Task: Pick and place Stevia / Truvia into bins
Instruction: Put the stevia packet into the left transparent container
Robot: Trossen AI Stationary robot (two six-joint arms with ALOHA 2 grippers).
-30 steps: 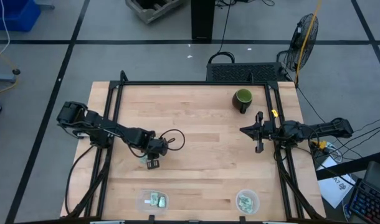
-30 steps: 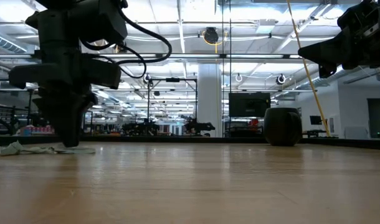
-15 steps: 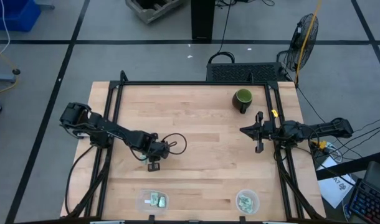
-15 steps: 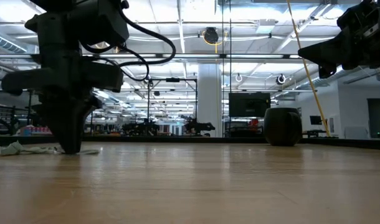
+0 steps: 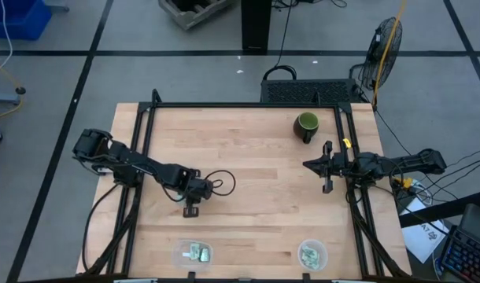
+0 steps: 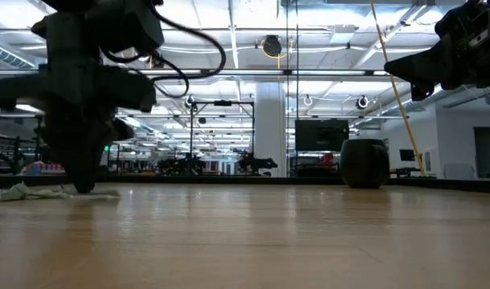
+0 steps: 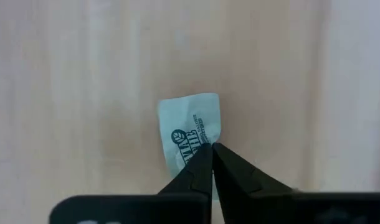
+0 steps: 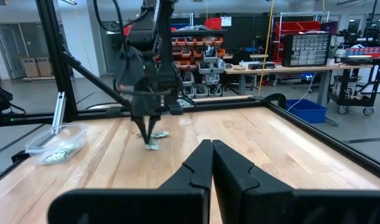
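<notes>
My left gripper [image 5: 192,209] points down at the table's middle left, shut on a pale green sachet [image 7: 189,132]. In the right wrist view the gripper [image 8: 146,135] stands over this sachet [image 8: 152,146], and a second sachet [image 8: 161,134] lies flat on the wood just beyond. The low view shows crumpled sachets [image 6: 20,193] by the fingertips. The rounded-rectangular bin [image 5: 193,253] and the round bin [image 5: 312,253] stand at the near edge, each holding sachets. My right gripper [image 5: 327,167] waits shut and empty at the right side. My left gripper pinches the sachet between its two shut fingertips at one corner of its short edge [image 7: 204,144], coming from above and pointing down. The rest of the sachet spreads out below the tips, close to the wood; I cannot tell if it is lifted clear.
A dark green mug [image 5: 307,126] stands at the far right of the table. A black frame rail [image 5: 145,149] runs along the table's sides. One clear bin also shows in the right wrist view [image 8: 56,143]. Bare wood lies between the two arms.
My left gripper has turned about its upright axis and shifted slightly toward the near edge. The pale sachet that showed beside its fingers in the high view a second ago is now mostly hidden under the gripper.
</notes>
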